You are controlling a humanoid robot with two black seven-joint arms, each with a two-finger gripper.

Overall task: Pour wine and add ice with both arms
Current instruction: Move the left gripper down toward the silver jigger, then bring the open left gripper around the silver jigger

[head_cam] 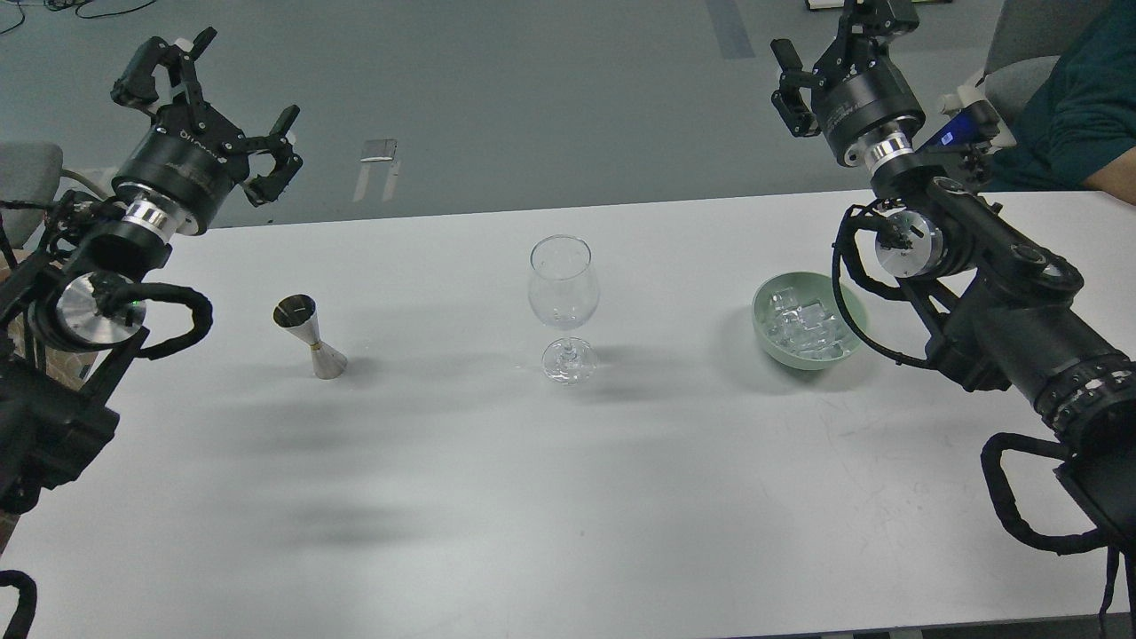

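Clear glassy ice (806,321) cubes heaped in green bowl (761,327); seemingly dry.

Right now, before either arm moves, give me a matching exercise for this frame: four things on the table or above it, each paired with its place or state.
Things:
1. jigger
2. wine glass
3. green bowl
4. left pincer

Places or states:
A. holds ice cubes, right side of the table
B. open, raised off the table
C. upright at the table's centre
D. metal, standing left of centre

Pairs: 1-D, 2-C, 3-A, 4-B
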